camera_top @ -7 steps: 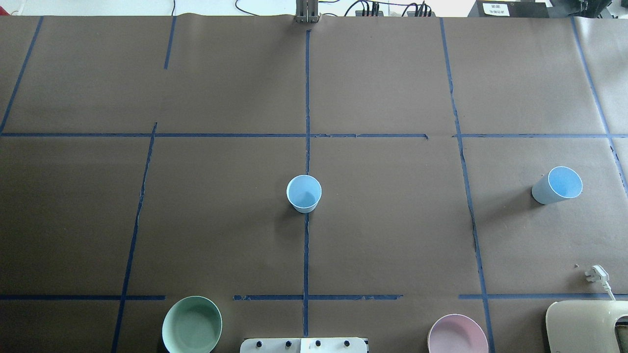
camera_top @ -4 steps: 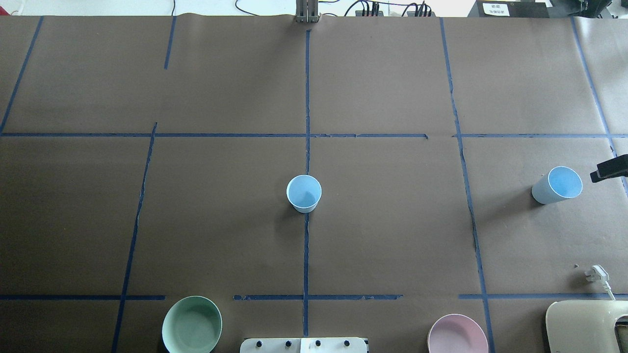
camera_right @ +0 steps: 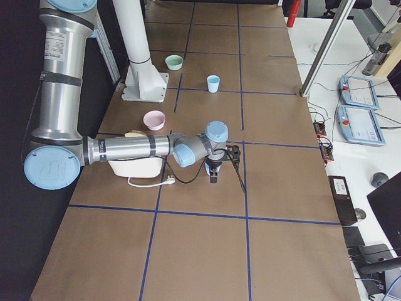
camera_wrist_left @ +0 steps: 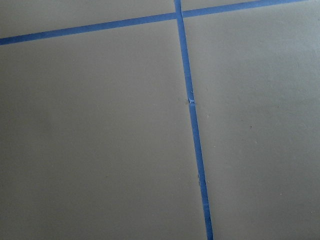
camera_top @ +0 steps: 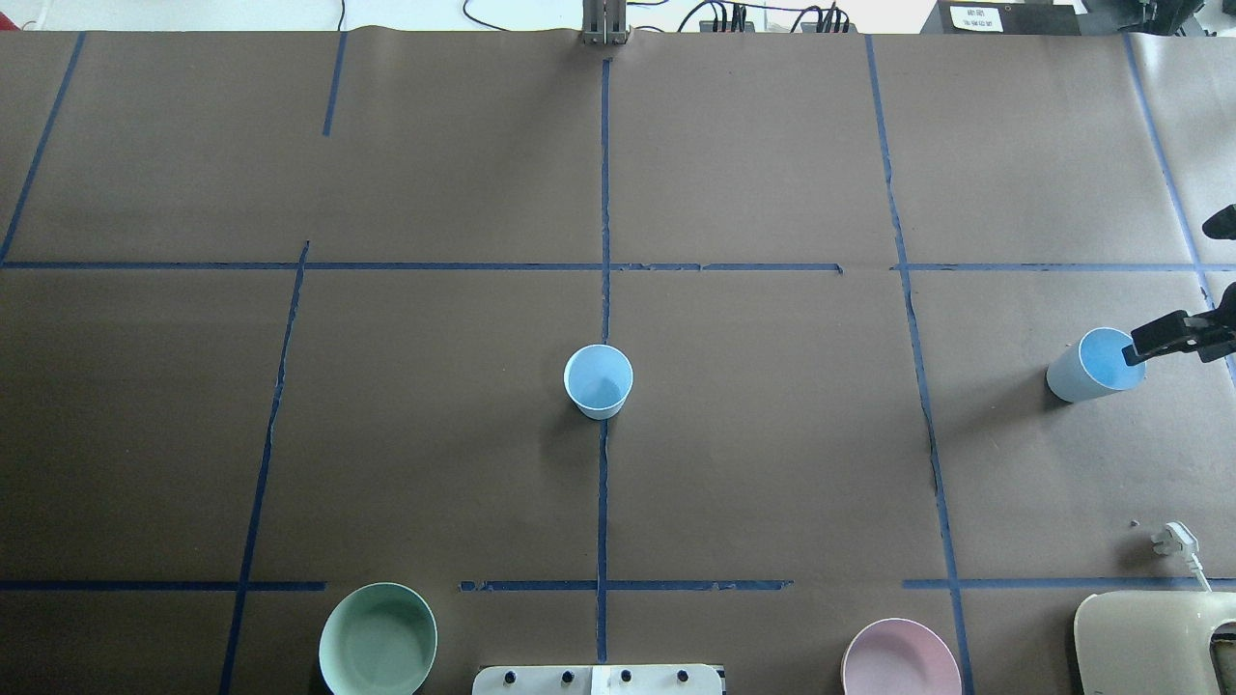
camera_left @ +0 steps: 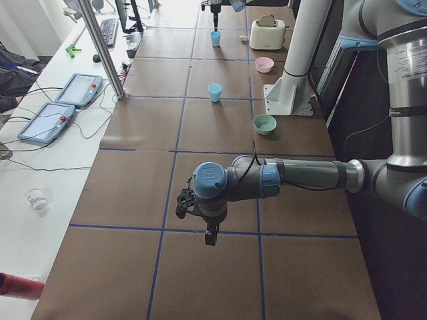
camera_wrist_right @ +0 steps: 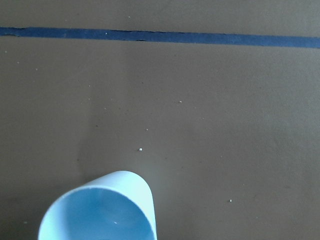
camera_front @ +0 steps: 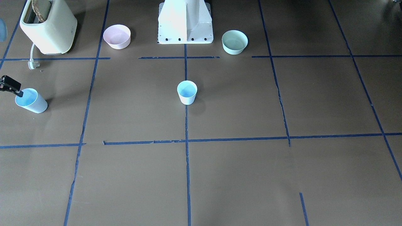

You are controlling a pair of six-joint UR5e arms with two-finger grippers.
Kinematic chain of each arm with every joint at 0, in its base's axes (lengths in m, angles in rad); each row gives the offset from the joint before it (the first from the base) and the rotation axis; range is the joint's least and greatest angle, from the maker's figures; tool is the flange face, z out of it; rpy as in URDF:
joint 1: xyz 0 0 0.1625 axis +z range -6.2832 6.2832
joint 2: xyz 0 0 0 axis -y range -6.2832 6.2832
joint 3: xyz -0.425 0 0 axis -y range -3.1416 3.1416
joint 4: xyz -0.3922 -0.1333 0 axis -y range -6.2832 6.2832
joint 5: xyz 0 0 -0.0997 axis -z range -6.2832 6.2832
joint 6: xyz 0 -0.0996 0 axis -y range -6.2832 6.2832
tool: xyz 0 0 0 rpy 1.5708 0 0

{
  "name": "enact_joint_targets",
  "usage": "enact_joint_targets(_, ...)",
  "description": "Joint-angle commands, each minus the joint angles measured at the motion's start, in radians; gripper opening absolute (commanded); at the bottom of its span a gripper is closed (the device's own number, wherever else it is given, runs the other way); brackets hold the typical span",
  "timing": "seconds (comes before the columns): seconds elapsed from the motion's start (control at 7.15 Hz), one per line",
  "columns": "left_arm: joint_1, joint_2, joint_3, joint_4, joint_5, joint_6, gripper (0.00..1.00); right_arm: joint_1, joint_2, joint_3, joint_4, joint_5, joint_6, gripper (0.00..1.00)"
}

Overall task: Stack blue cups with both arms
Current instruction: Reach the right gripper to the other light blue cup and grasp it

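Observation:
One pale-blue cup [camera_top: 599, 381] stands upright at the table's centre, also in the front view [camera_front: 187, 92]. The second blue cup [camera_top: 1096, 365] stands at the far right, also in the front view [camera_front: 30, 100] and low in the right wrist view [camera_wrist_right: 100, 210]. My right gripper [camera_top: 1170, 290] comes in from the right edge and looks open. One of its fingers [camera_top: 1168, 338] hangs over that cup's rim, also seen in the front view [camera_front: 11, 85]. My left gripper [camera_left: 200, 220] hangs over bare table far from both cups. I cannot tell if it is open.
A mint-green bowl [camera_top: 378, 639] and a pink bowl [camera_top: 901, 659] sit by the white pedestal base [camera_front: 185, 23]. A cream toaster [camera_top: 1154, 642] with a loose plug [camera_top: 1173, 538] stands near the right cup. Blue tape lines cross the brown table.
My right gripper has come in from the right edge and moved left until one finger hangs over the right cup's rim. Both cups stay in place.

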Motion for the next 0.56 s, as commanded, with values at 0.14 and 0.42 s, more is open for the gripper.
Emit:
enact_joint_targets(0.14, 0.000, 0.000, -0.001, 0.000, 0.000, 0.000, 1.00, -0.030, 0.054, -0.078, 0.000, -0.002, 0.001, 0.98)
enact_joint_targets(0.42, 0.002, 0.000, 0.001, 0.000, 0.002, 0.000, 1.00, -0.050, 0.052, -0.084, 0.000, -0.002, 0.003, 0.43)
